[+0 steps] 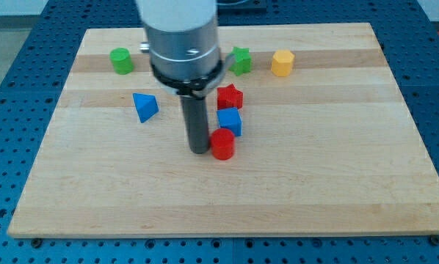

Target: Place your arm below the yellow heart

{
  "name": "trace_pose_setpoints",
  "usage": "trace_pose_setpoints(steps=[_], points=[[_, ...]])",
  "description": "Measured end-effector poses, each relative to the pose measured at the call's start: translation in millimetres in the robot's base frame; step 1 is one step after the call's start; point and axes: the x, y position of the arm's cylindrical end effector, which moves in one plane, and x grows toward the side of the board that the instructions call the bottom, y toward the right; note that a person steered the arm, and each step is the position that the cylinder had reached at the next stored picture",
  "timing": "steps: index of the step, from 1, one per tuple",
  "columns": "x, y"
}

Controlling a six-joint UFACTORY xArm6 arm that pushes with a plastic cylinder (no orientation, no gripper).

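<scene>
I am resting my tip near the table's middle, touching the red cylinder just left of it. I have no hand, only a plain rod. No yellow heart is showing; it may be hidden behind my arm. The one yellow block, seemingly hexagonal, is sitting toward the far side, right of centre. Judging next: I must be locating the heart first. The blocks look like smooth plastic on pale wood.

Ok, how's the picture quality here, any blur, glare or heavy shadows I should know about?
In the camera view, light is even and soft on the wooden board, with no harsh glare; the blocks look sharp, like the yellow block and blue triangle; the arm's pale upper body at the view's top is slightly blurred; my tip casts only a faint shadow beside the red cylinder.
</scene>
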Motion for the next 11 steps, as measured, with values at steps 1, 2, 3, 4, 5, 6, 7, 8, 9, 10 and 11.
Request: trace_pose_setpoints(steps=[1, 2, 3, 4, 5, 6, 7, 8, 9, 10, 11], points=[[0, 15], [0, 15], [-10, -17], [-12, -24], [-26, -27], [-46, -27], [-65, -28], [-89, -31], [-121, -38], [-133, -39], [-135, -73]])
